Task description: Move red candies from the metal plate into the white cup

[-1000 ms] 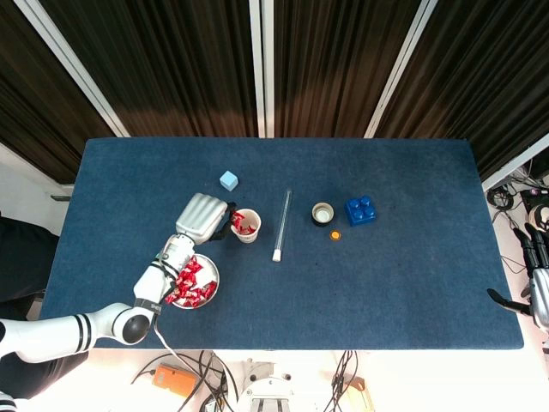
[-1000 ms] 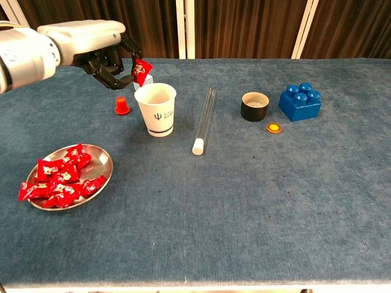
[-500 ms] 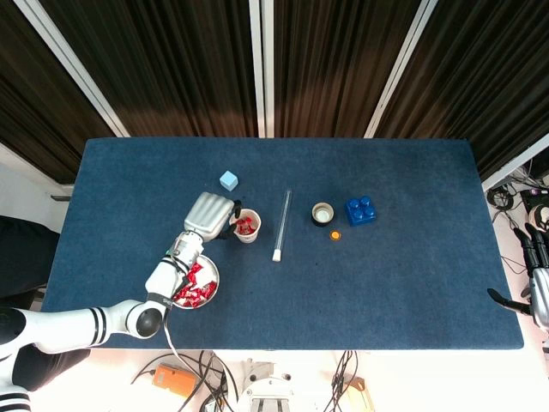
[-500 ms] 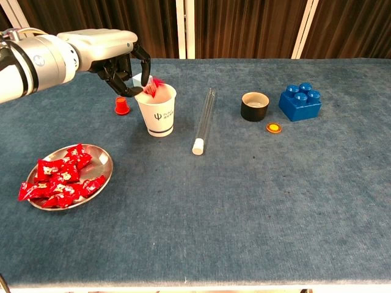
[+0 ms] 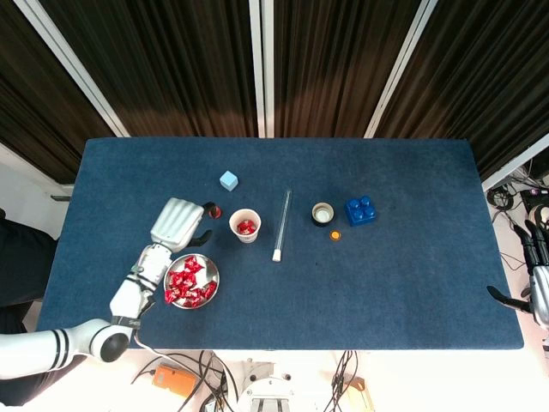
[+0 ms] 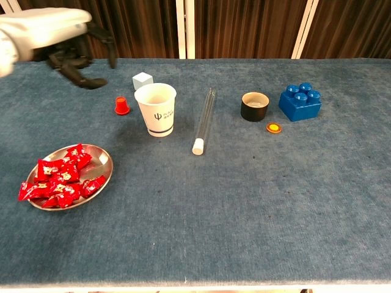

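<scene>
Head view: left hand (image 5: 177, 225) hovers empty, fingers (image 6: 82, 72) spread, between white cup (image 5: 245, 226) holding candy and metal plate (image 5: 209, 267) piled with red candies (image 5: 187, 284), still swinging back from the cup.

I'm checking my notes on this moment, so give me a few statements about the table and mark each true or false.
1. The white cup has red candy inside. True.
2. The left hand holds a candy. False: it holds nothing, fingers apart.
3. The metal plate is bare. False: red candies still fill it.
4. The glass tube lies flat between cup and black pot. True.
5. The blue brick stands on the plate. False: it stands on the table, beside the pot.
</scene>
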